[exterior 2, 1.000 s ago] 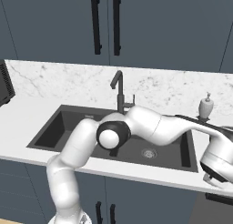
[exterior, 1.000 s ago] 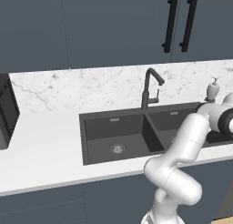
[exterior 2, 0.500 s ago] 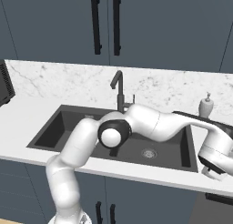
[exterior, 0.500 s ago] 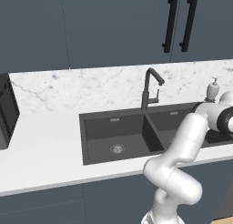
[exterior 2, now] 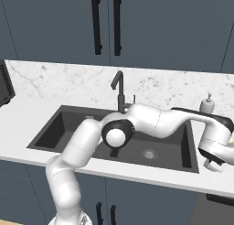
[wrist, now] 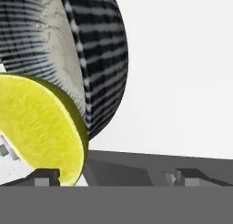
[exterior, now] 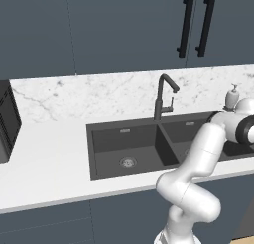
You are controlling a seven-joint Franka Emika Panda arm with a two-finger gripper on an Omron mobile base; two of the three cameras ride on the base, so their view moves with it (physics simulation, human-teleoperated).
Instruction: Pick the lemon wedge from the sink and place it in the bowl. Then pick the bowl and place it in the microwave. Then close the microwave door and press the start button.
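In my hand view the wedge is cut by the left edge, and the bowl by the top and left edges. In the left base view my arm hides part of the right basin of the sink, and the microwave is cut by the left edge

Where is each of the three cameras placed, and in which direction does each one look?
Left base view: behind-left of the white arm, facing the dark grey double-basin sink.
Right base view: behind-right, facing the same sink; the arm reaches right.
Hand view: on the hand, close on the bright yellow lemon wedge and ribbed greyish bowl; gripper open.
Shared by both base views: dark gooseneck faucet.
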